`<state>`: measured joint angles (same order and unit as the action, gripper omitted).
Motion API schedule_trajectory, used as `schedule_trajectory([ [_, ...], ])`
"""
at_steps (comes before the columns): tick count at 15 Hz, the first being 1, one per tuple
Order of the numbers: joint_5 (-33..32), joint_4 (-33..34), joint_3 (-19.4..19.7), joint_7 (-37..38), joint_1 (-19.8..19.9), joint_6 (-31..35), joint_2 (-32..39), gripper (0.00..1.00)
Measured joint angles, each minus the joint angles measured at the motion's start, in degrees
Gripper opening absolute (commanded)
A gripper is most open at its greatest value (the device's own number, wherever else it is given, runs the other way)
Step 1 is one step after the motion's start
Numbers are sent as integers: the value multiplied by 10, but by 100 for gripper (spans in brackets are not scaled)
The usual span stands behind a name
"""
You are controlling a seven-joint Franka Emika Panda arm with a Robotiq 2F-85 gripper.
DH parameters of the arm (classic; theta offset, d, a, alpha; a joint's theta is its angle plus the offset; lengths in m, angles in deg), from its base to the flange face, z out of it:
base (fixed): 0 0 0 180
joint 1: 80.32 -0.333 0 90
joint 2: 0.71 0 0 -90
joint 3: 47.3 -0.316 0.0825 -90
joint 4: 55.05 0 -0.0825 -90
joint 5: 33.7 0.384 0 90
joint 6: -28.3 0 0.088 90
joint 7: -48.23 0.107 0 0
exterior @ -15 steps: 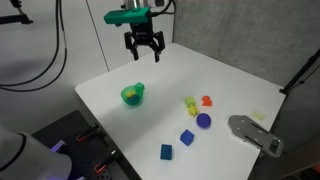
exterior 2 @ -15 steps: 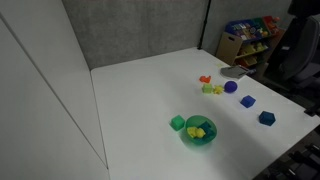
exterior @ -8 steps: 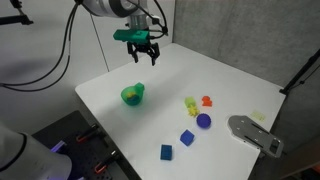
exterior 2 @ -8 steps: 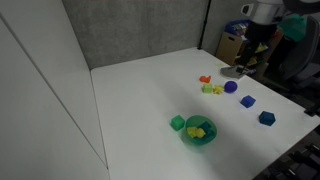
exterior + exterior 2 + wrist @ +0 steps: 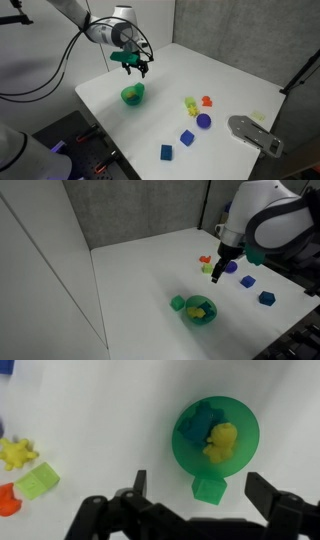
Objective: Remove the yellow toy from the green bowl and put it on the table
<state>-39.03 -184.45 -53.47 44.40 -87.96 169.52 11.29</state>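
Observation:
The green bowl [image 5: 132,94] stands near one table edge and also shows in the other exterior view [image 5: 199,311]. In the wrist view the bowl's rim [image 5: 247,422] surrounds the pale yellow toy [image 5: 222,440], which lies next to a blue toy [image 5: 197,422]. The yellow toy also shows in an exterior view [image 5: 196,310]. My gripper [image 5: 133,66] hangs open and empty above the white table [image 5: 230,75], just short of the bowl. It also shows in an exterior view [image 5: 218,273]. In the wrist view the fingers [image 5: 200,495] straddle a green cube [image 5: 208,489] beside the bowl.
A yellow-green toy [image 5: 190,103], an orange toy [image 5: 207,100], a purple round toy [image 5: 203,120] and two blue blocks [image 5: 187,137] [image 5: 166,152] lie mid-table. A grey object [image 5: 255,133] sits at a corner. The green cube [image 5: 177,303] touches the bowl.
The arm has come down from the back of the table toward the green bowl. The gripper stays open. No toy has moved.

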Motion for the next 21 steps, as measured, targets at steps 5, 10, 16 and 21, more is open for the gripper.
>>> schedule_trajectory([
  [5,0,-13,-8,42,-30,61,85,100],
  [10,0,-13,-8,47,-43,129,158,100],
  [16,0,-8,-7,47,-55,214,213,100],
  [21,-7,-7,5,47,-76,256,221,100],
])
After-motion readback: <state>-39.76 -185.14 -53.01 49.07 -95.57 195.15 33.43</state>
